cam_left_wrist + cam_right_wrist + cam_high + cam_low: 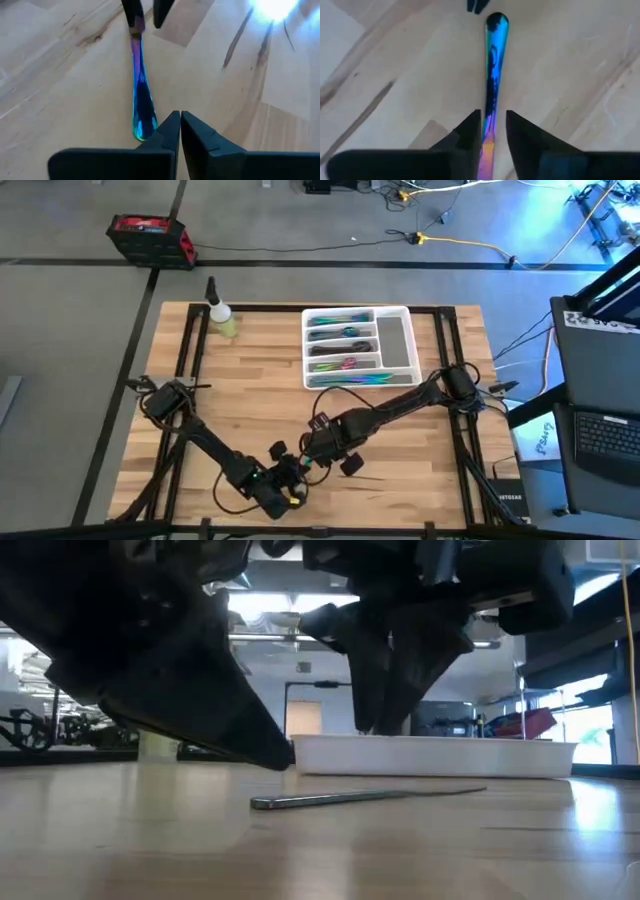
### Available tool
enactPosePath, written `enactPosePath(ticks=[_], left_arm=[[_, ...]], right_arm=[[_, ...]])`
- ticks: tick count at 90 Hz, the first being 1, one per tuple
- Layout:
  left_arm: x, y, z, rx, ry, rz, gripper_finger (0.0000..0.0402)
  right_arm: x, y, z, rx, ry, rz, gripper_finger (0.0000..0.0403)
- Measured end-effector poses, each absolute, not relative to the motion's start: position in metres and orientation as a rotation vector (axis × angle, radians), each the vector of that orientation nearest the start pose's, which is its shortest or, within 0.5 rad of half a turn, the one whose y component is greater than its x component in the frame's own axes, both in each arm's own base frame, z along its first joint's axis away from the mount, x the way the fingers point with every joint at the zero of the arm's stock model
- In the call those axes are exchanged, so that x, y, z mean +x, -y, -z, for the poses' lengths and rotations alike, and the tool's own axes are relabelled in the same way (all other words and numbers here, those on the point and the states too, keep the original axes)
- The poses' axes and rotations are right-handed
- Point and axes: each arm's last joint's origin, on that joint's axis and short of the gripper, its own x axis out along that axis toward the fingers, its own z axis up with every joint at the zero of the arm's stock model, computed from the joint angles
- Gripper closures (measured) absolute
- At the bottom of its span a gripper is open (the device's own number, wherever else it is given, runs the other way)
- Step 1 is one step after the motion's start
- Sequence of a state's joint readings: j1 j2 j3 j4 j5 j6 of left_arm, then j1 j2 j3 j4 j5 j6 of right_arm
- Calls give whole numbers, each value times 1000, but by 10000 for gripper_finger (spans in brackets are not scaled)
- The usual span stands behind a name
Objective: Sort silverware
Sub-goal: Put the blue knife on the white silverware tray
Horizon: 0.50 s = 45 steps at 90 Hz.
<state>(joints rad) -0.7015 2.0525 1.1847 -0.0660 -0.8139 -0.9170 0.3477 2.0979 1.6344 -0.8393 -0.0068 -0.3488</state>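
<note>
1 iridescent utensil [492, 70] lies flat on the bare wooden table [250, 395], near the front edge and well apart from the white tray [395, 340], whose compartments already hold other silverware [345, 350]. Bowl or blade end not visible, so type cannot be told.

Right gripper [492, 125]: fingers slightly apart, over the middle of the piece, tips still well above the wood; not clearly pinching yet.

Left gripper [176, 127]: fingers together, tip just beside the rounded far end of the piece, touching or nearly so.

Risks, as I judge them:
- piece is thin, flat, slick; if the right fingers close above it, they miss or skid it along the wood
- a grip near the middle of the piece could still let an end droop or swing on lifting
- the 2 grippers sit close; any sideways move could knock them together
- the left tip could nudge the piece out of line before the right closes
</note>
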Motion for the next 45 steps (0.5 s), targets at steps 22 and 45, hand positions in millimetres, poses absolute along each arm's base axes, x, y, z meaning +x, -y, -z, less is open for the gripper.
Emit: enactPosePath(ticks=[22, 45], left_arm=[[319, 238, -119, -222, -541, -409, 402], [325, 232, -119, -240, -533, -431, 402]], right_arm=[[400, -144, -181, -547, -1227, -553, 252], [392, -117, -173, -571, -1387, -519, 256]])
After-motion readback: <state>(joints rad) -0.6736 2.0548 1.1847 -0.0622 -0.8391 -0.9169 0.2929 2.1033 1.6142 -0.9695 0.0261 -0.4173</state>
